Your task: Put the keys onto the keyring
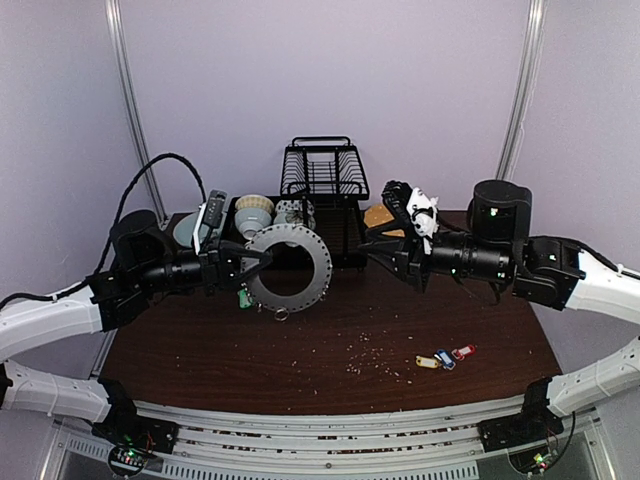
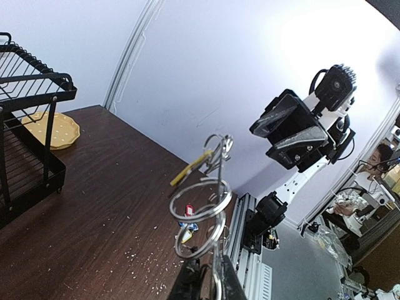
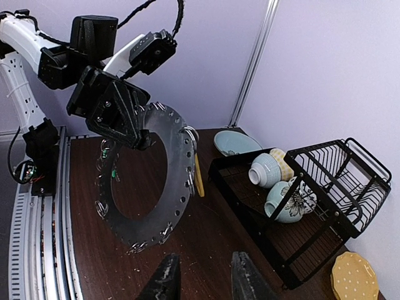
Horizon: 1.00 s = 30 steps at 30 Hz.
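Above the dark wooden table, our left gripper clamps the flat grey ring-shaped keyring upright; our right gripper faces it, jaws apart, empty. We judge it must next fetch the colour-tagged metal keys lying front-right.

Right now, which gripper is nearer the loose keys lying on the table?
Right. The right gripper hangs open in the air beyond the keys, toward the middle; the left gripper is farther off on the left side, shut on the raised keyring.
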Motion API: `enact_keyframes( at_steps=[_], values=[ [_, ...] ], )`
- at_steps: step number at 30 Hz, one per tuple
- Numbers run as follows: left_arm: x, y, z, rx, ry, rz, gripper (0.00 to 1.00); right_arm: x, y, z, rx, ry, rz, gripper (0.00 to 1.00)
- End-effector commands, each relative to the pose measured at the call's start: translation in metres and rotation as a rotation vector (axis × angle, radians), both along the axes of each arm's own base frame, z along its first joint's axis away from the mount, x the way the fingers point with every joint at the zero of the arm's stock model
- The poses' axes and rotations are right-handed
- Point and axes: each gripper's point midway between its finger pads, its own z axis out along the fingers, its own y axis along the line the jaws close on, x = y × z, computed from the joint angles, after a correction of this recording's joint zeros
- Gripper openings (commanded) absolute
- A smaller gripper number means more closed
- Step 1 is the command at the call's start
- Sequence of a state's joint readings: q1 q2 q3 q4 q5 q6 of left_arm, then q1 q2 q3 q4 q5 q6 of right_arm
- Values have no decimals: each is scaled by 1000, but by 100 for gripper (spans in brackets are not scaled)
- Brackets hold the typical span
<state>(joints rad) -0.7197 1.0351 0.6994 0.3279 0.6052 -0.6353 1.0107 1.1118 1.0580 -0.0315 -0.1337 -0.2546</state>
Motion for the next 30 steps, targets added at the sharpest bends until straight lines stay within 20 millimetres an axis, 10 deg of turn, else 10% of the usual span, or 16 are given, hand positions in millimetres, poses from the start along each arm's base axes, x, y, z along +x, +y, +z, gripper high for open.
enact_keyframes(
  at_steps=[1,15,30],
  values=[
    [2,2,20,-85,-29,5,0,7,-4,2,40,73,-51,33],
    [11,7,13,-108,8,68,0,46,-44,-19,1,233,-392,49],
    [28,23,-1,-168,110,133,0,79,-129,-117,-218,557,-852,51]
  ],
)
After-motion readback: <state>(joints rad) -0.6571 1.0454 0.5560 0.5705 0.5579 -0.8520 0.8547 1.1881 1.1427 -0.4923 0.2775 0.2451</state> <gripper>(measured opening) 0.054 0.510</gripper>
